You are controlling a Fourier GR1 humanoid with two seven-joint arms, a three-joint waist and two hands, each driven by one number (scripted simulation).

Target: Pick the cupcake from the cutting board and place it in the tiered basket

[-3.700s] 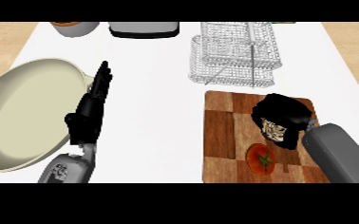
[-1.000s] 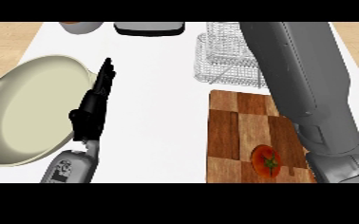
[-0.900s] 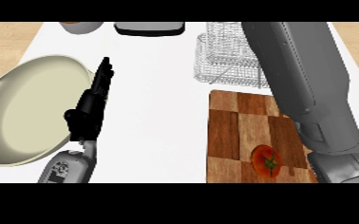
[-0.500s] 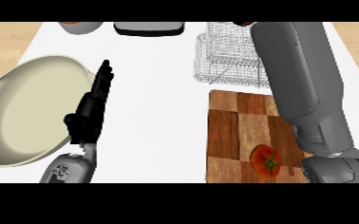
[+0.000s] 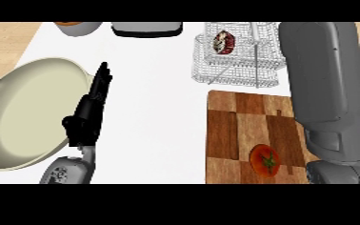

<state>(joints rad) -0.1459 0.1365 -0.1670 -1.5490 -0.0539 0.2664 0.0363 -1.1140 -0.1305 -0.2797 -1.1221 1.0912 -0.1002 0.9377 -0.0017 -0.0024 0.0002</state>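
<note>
The cupcake [image 5: 224, 43], dark with a pale wrapper, lies inside the white wire tiered basket [image 5: 243, 69] at the back of the counter. Nothing touches it. My right forearm [image 5: 320, 86] runs up the right side, past the basket and over the wooden cutting board [image 5: 232, 124]; its hand is cut off beyond the top of the view. My left hand [image 5: 88, 119] rests open at the left, fingers straight and pointing away, beside the plate.
A red tomato [image 5: 265, 159] sits on the cutting board's near part. A large cream plate [image 5: 32, 109] fills the left side. An orange-filled bowl [image 5: 77, 27] and a grey appliance [image 5: 146, 28] stand along the back edge.
The right hand that gripped the cupcake on the board lifted away to the basket. The forearm has since shifted right, and the cupcake now lies in the basket. The left hand stayed put.
</note>
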